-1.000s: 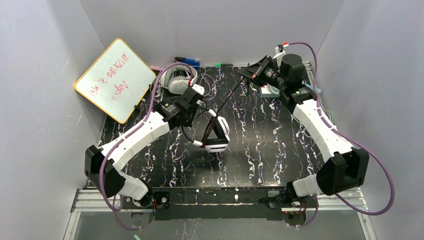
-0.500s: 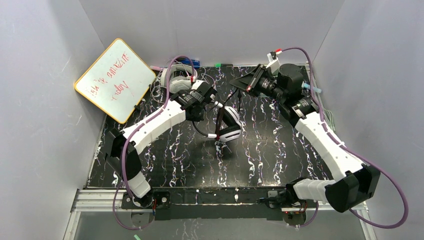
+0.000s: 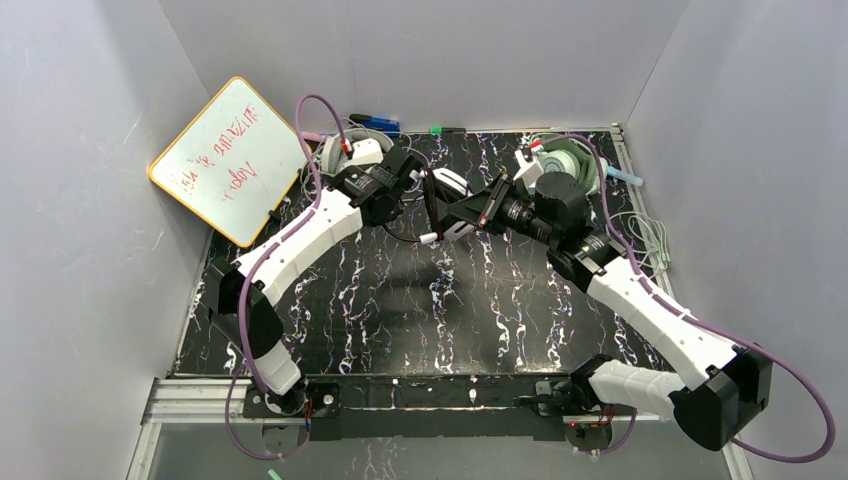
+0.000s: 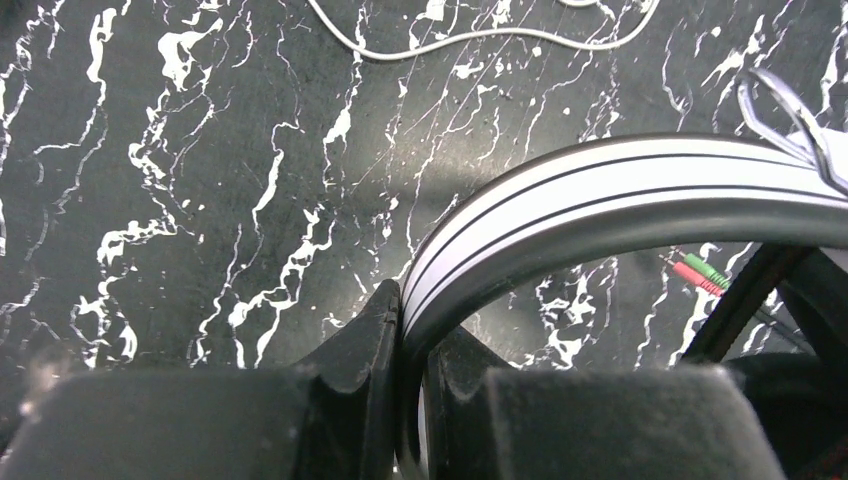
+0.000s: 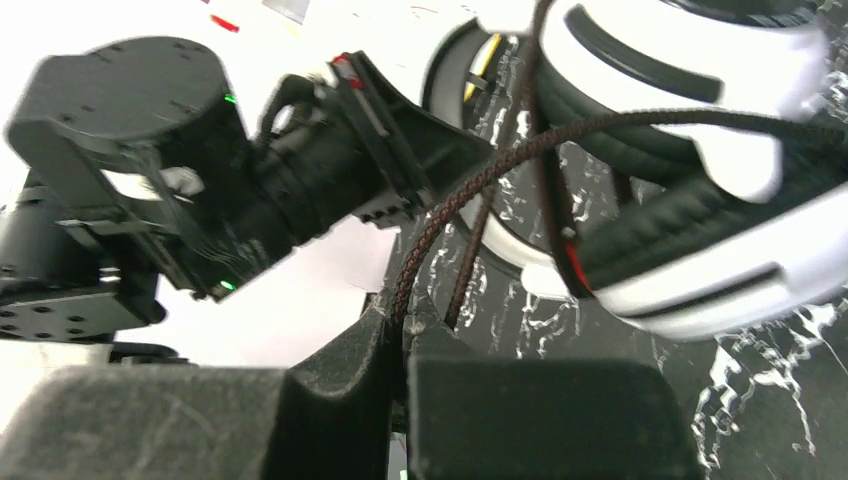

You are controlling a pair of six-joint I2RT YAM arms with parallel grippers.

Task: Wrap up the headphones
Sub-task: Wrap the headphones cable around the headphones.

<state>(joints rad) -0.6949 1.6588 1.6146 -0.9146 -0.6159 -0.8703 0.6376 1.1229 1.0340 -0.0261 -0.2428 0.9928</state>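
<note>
The black-and-white headphones (image 3: 455,186) hang above the back middle of the table between both grippers. My left gripper (image 3: 420,185) is shut on their striped headband (image 4: 600,195), which runs right from between the fingers (image 4: 410,310). My right gripper (image 3: 447,213) is shut on the black braided cable (image 5: 470,185), close above the white ear cups (image 5: 690,90). Turns of that cable cross the ear cups. The red and green plugs (image 4: 700,272) show below the band. The mint-green headphones (image 3: 567,160) lie at the back right. The grey headphones (image 3: 338,152) sit at the back left, partly hidden by my left arm.
A whiteboard (image 3: 230,160) leans against the left wall. Pale cable (image 3: 645,235) lies loose along the table's right edge, and more (image 4: 480,35) lies beneath the left wrist. Markers (image 3: 375,123) lie at the table's back edge. Walls close in the left, back and right sides.
The left gripper has carried the black-and-white headphones from the table's middle up to the back. The right gripper came frontward and slightly left from the back middle with the cable, uncovering the mint-green headphones.
</note>
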